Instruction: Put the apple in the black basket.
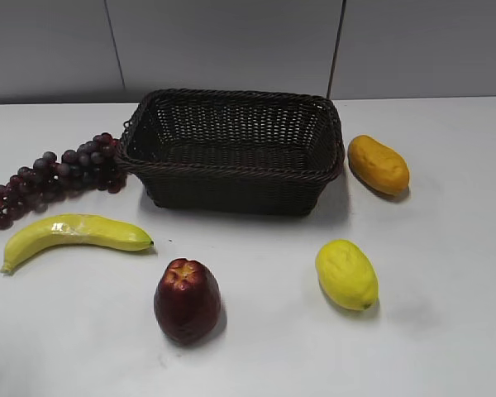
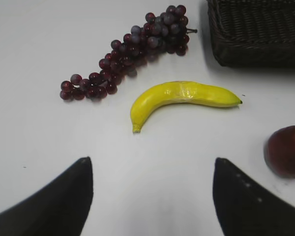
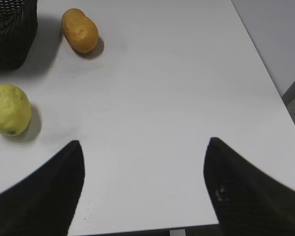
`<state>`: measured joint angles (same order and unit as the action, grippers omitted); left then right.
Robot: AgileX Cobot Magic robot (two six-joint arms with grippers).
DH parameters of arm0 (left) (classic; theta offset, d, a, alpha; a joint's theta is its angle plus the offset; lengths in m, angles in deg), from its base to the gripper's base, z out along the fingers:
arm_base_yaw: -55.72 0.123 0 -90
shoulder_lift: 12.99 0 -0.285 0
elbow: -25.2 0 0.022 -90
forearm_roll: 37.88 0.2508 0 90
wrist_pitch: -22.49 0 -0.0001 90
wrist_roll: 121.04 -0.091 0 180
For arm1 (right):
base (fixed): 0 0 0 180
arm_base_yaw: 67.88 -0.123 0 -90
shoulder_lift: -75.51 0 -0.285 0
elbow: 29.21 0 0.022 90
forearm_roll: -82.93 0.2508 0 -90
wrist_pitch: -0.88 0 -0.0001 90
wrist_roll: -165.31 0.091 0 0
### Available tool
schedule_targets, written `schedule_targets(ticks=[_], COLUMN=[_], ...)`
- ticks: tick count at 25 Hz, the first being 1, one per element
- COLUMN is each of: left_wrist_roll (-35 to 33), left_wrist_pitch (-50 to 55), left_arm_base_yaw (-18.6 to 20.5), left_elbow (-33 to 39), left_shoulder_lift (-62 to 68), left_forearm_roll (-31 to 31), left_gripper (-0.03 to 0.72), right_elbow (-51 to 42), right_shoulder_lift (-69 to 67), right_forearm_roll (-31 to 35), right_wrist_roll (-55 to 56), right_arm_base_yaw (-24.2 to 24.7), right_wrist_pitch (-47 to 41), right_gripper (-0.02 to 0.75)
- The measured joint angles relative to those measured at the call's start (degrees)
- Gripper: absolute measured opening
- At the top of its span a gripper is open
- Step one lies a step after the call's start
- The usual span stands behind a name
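Note:
The dark red apple (image 1: 187, 299) stands upright on the white table near the front, left of centre; its edge shows at the right of the left wrist view (image 2: 286, 150). The black basket (image 1: 231, 169) sits empty at the back centre; corners of it show in the left wrist view (image 2: 255, 34) and the right wrist view (image 3: 10, 34). My left gripper (image 2: 152, 164) is open and empty above bare table, with the apple off to its right. My right gripper (image 3: 143, 147) is open and empty near the table's front edge. Neither arm shows in the exterior view.
A banana (image 1: 70, 233) lies left of the apple, a purple grape bunch (image 1: 54, 175) behind it beside the basket. A yellow lemon (image 1: 346, 274) lies front right, an orange-yellow oval fruit (image 1: 379, 164) right of the basket. The table's right edge (image 3: 265, 73) is near.

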<state>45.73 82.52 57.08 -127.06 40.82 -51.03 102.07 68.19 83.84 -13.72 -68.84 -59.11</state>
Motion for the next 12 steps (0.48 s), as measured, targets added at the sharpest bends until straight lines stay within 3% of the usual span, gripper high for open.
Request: schedule_targets(ticks=[5, 12], left_wrist_roll=[0.00, 4.86], left_wrist_pitch=[2.49, 0.57], left_arm_base_yaw=[-1.48, -15.60], left_elbow=[-4.64, -5.64], left_shoulder_lift=[9.88, 20.66], left_forearm_roll=[-0.02, 4.51], left_gripper=[0.558, 0.558], right_elbow=[0.00, 0.00], right_shoulder_lift=[0.00, 0.00], right_forearm_roll=[0.00, 0.00], right_wrist_roll=[0.00, 0.00], right_arm_base_yaw=[0.00, 0.00], right_wrist_pitch=[0.00, 0.00], right_gripper=[0.574, 0.574])
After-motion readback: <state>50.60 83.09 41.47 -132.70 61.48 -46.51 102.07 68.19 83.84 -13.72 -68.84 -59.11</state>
